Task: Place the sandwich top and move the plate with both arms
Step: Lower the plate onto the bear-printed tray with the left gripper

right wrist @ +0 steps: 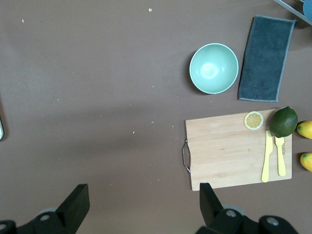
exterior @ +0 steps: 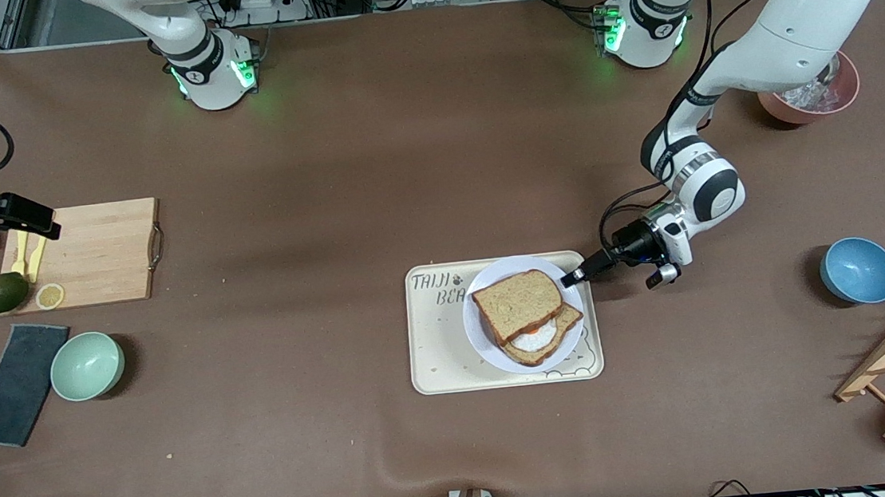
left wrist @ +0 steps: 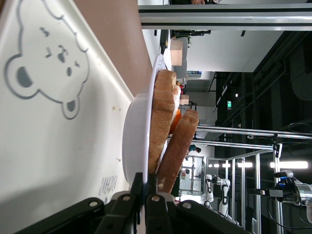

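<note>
one grip only: left gripper (exterior: 573, 277) pinches the pale lavender round plate (exterior: 484, 335) at its rim; lifting may tip it, sliding the brown wholemeal bread top slice (exterior: 517, 295) off; right gripper (right wrist: 141, 204), spread wide, waits over the bamboo cutting board (exterior: 102, 252).

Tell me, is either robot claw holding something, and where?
The left gripper is shut on the rim of the round pale plate under the sandwich. The right gripper is open and empty.

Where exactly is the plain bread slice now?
In the front view, the sandwich top lies on the egg slice on the plate, held up over the bear tray, beside the shut left gripper.
</note>
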Available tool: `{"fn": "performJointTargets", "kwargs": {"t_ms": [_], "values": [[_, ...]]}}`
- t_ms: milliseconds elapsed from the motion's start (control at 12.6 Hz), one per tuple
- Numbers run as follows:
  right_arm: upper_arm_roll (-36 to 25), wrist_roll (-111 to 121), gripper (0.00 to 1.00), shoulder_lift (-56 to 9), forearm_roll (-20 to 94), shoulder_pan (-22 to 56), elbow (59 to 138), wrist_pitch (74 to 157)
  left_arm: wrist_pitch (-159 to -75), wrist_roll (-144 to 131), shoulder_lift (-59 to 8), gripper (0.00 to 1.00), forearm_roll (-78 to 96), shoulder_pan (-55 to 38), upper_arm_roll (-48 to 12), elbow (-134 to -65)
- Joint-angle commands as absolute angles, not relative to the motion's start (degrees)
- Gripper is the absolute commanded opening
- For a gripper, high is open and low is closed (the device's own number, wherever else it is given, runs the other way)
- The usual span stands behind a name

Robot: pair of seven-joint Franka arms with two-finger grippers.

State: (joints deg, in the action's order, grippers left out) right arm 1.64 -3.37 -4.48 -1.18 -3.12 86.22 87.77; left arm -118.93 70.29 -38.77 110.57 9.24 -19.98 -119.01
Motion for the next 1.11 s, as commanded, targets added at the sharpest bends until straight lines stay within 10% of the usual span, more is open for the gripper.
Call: {"fn": "performJointTargets", "kwargs": {"t_ms": [0,1028], "values": [[1.76,-3.78,1.0,-4.39,-1.67,-2.9,86.22,87.36,-117.16,70.75,-40.16,0.0,109.69,9.76,-19.87,-117.6],[1.76,-3.78,1.0,-4.39,-1.58,-3.08,86.31,87.28,-117.95,70.93,-44.38,0.0,109.6,8.7,-18.9,-113.99]]}}
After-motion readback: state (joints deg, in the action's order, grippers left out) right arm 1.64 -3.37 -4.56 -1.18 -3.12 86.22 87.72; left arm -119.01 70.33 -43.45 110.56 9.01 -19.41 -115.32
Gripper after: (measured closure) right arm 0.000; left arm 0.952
